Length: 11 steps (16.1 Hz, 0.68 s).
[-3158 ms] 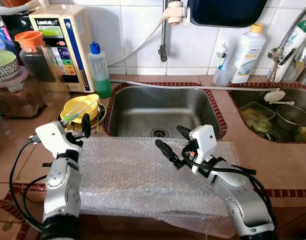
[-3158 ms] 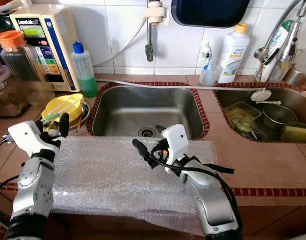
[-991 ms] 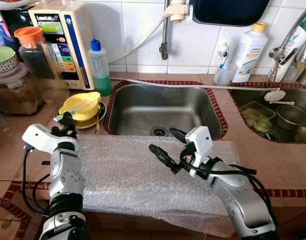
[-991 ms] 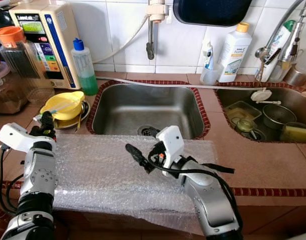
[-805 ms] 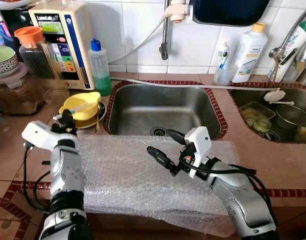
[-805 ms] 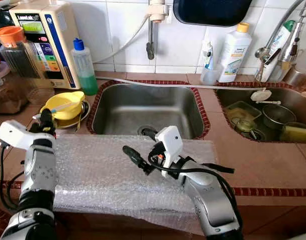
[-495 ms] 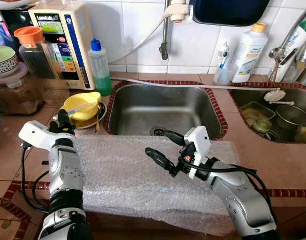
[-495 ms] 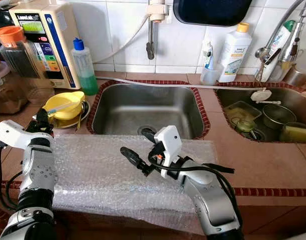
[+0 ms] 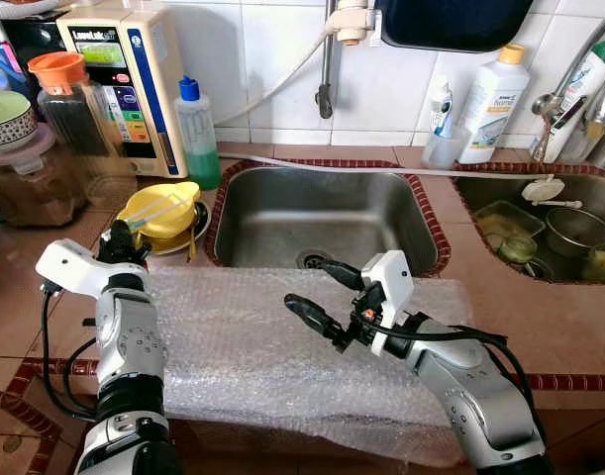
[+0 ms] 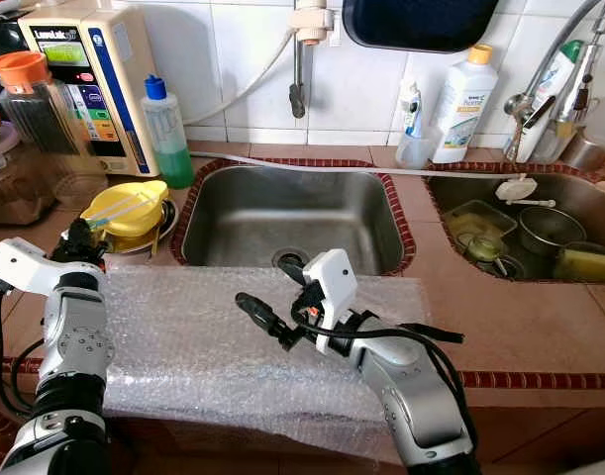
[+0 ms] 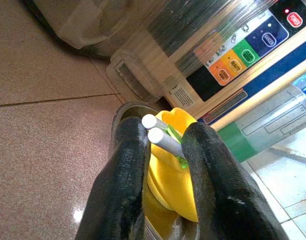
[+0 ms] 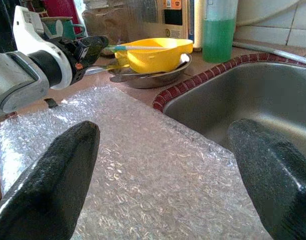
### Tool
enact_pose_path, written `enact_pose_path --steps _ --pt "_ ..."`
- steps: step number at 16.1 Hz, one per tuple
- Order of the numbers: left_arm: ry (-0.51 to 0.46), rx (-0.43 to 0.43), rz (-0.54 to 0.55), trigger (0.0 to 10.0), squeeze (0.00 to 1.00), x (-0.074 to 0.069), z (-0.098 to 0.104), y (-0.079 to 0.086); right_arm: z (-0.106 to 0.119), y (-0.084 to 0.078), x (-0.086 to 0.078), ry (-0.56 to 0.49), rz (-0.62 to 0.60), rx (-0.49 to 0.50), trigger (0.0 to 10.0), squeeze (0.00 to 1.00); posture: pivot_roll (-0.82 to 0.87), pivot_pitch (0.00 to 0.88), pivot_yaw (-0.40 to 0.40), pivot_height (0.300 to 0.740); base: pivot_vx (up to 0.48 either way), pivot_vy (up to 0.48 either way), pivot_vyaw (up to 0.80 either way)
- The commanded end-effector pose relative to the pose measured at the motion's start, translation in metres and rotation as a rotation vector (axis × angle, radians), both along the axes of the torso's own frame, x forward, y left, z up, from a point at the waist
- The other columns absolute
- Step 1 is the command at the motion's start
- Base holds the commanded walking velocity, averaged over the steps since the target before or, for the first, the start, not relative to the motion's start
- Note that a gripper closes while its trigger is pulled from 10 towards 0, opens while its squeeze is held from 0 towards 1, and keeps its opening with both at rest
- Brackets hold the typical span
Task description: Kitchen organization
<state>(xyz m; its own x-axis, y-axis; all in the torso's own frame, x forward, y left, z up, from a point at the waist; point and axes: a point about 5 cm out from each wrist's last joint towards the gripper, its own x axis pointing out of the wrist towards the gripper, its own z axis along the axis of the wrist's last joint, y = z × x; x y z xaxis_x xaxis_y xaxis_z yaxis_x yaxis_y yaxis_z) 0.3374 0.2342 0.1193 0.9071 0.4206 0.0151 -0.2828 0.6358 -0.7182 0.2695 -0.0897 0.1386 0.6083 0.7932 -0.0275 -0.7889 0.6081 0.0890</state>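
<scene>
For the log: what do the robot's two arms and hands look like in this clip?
Both arms are silver metallic segments with rounded joints, each ending in a white boxy wrist block. The left hand and right hand each have two long black fingers with rounded, matte tips. Loose black cables loop alongside both forearms, and small red and orange details show near the right wrist.

The left gripper (image 11: 163, 150) reaches far-left, fingers nearly closed. The right gripper (image 9: 317, 290) hovers centrally with fingers spread wide, forearm angled from the near right.
</scene>
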Motion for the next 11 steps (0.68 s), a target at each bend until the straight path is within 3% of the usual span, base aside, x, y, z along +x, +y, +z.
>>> enact_pose_path --steps 1,6,11 --pt "-0.009 0.004 0.012 0.0 0.00 0.001 0.004 0.003 0.008 0.000 0.001 -0.026 0.011 0.004 10.0 0.00 -0.24 0.008 0.030 0.740 0.000 0.000 0.00" --pt "-0.054 0.023 0.023 0.0 0.00 -0.004 0.014 0.008 0.008 -0.002 0.002 -0.028 0.001 0.001 10.0 0.00 -0.23 0.006 0.025 0.740 0.000 0.000 0.00" --pt "-0.162 0.124 -0.012 0.0 0.00 -0.012 0.032 0.012 0.008 -0.002 0.003 -0.022 0.004 0.004 10.0 0.00 -0.22 0.001 0.020 0.740 0.000 0.000 0.00"
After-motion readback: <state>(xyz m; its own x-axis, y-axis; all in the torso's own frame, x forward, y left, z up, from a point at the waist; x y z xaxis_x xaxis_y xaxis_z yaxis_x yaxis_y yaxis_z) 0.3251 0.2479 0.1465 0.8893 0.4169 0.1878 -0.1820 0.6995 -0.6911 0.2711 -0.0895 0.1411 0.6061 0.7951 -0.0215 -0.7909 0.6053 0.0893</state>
